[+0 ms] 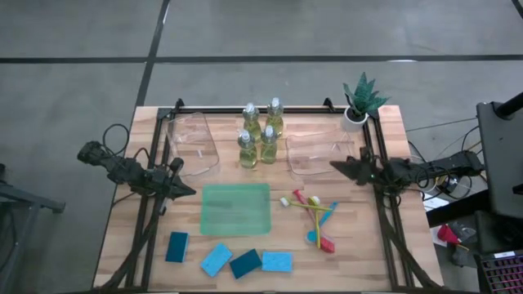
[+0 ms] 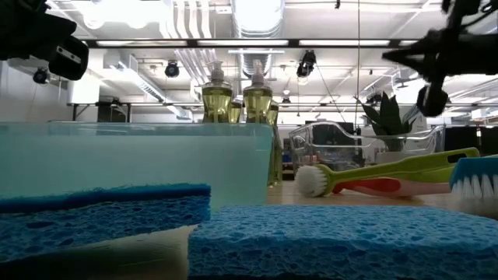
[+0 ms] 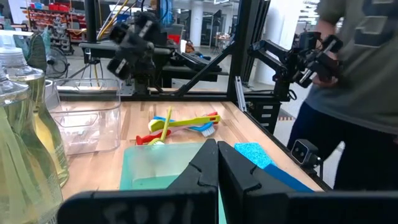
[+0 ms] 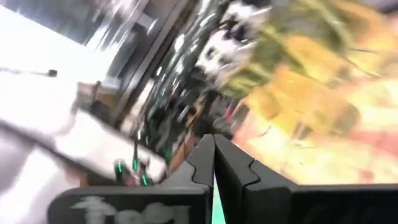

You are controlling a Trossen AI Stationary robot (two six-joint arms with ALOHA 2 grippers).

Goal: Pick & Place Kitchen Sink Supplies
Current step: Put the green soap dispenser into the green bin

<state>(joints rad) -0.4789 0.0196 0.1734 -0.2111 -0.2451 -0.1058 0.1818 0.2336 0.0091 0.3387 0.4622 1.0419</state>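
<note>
Four bottles (image 1: 260, 135) stood upright at the frame's upper centre. The brushes (image 1: 313, 216) lay crossed at lower right, long axes diagonal. Sponges (image 1: 230, 260) lined the bottom. Left end effector (image 1: 186, 191) and right end effector (image 1: 337, 166) were both closed, empty.

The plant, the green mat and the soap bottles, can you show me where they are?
plant (image 1: 362, 96), view from above, on its green leaves.
green mat (image 1: 236, 209), view from above, on its bare middle.
soap bottles (image 1: 247, 151), view from above, on the front left bottle's yellow body.
</note>
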